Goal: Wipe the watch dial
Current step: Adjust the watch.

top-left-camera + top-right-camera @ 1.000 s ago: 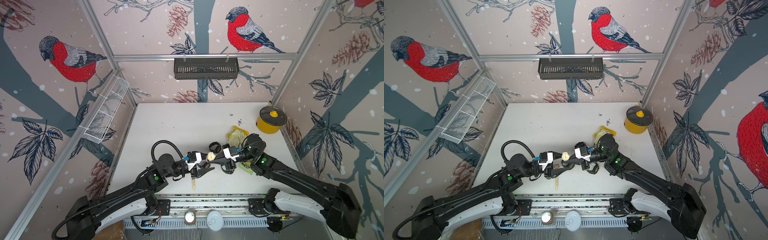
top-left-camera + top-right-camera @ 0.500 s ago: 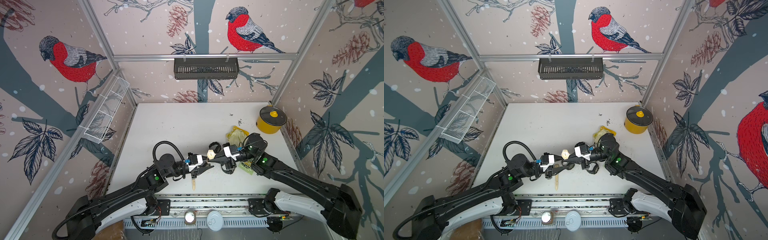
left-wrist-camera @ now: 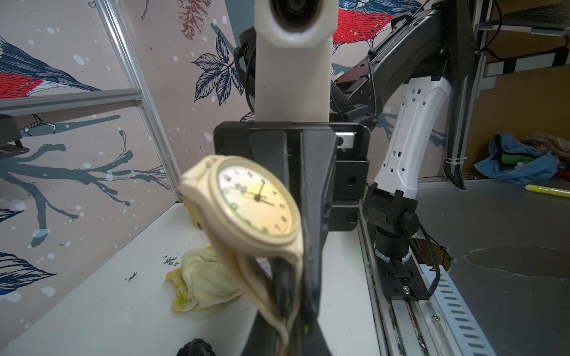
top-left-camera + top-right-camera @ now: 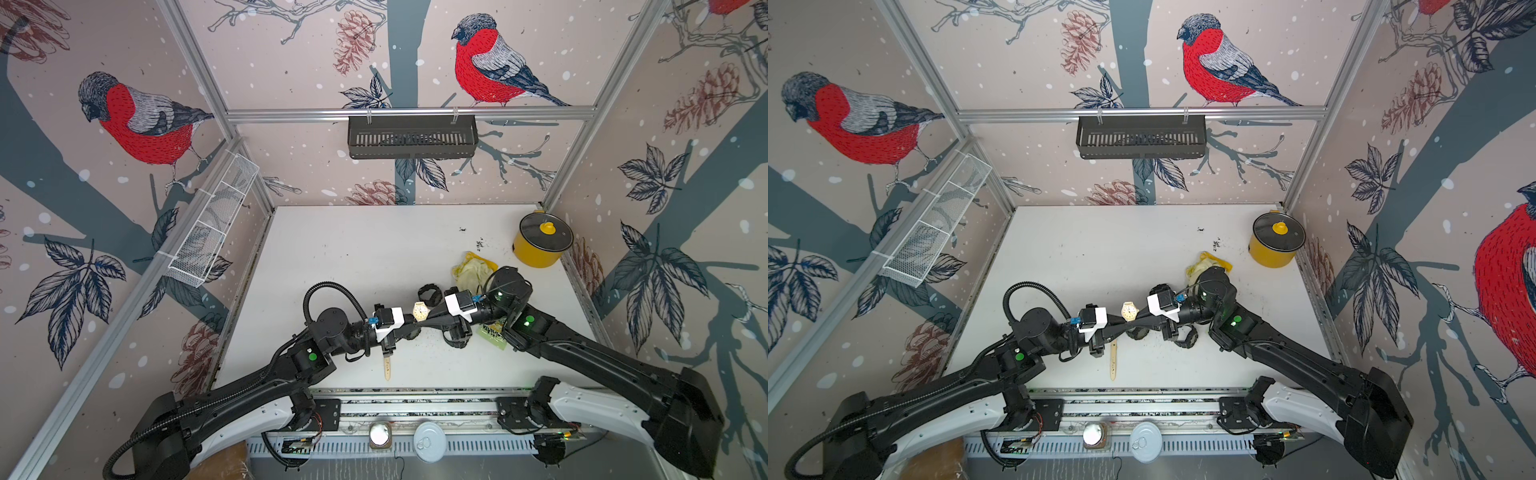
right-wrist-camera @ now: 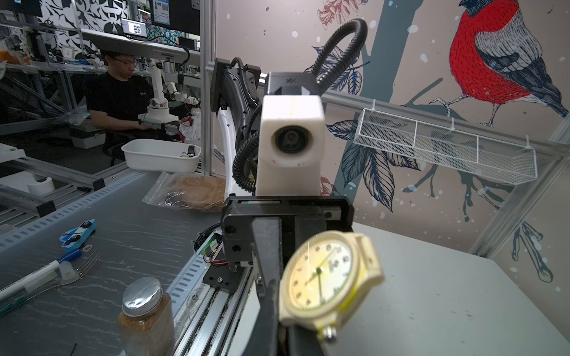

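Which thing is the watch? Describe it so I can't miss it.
Start at the white table; above its front half the left gripper and right gripper meet. Pinched between them is the watch: cream, with a pale round dial, unlike the black bands nearby.

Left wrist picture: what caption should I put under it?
Cream watch held up close, dial showing, with a crumpled yellow cloth on the white table behind.

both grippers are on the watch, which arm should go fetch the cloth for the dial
Right, probably. The yellow cloth lies close behind the right gripper, far side from the left arm. The left gripper is shut on the strap of the watch and could hold it steady.
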Controlling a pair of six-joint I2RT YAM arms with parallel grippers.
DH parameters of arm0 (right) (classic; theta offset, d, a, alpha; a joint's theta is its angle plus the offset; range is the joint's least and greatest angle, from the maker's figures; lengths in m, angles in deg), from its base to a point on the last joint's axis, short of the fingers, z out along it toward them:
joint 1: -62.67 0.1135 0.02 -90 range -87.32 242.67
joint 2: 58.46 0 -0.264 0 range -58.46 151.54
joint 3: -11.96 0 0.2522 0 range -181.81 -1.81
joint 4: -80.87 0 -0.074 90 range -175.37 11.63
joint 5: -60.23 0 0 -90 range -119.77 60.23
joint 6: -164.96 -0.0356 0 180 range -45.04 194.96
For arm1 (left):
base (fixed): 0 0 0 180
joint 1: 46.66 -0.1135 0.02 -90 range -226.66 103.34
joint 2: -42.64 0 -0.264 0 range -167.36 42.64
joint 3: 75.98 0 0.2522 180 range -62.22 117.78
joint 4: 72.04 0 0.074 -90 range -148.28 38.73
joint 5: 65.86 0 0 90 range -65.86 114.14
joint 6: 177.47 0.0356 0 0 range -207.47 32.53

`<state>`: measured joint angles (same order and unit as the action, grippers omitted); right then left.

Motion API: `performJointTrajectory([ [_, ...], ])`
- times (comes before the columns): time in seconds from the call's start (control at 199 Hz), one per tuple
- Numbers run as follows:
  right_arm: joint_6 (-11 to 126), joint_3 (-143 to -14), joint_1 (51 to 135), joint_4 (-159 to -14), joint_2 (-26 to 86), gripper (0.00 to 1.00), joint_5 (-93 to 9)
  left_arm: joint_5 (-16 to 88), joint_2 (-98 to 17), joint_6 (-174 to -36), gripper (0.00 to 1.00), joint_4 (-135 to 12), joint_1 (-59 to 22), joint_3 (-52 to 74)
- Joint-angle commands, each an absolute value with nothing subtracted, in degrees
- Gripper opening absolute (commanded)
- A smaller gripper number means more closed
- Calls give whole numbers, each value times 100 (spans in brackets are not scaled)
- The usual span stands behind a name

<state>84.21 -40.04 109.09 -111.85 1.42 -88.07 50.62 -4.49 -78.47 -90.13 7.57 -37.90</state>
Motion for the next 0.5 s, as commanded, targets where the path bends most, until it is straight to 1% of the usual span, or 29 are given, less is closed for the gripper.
performJointTrajectory([
  [0.0,8445,-4017,10932,-11227,117,11,-8822,5121,-497,-7619,4,-9152,759,-3774],
  [0.085,8444,-4003,10950,-11201,98,16,-8828,5131,-509,-7514,0,-9117,759,-3777],
  [0.216,8399,-3986,10951,-11157,44,23,-8800,5066,-486,-7221,0,-9029,765,-3797],
  [0.296,8444,-4003,10961,-10976,0,29,-8711,4931,-428,-7209,0,-8969,765,-3804],
  [0.496,8934,-4000,10895,-9992,-341,32,-8071,4765,-221,-7160,0,-9057,763,-3959],
])
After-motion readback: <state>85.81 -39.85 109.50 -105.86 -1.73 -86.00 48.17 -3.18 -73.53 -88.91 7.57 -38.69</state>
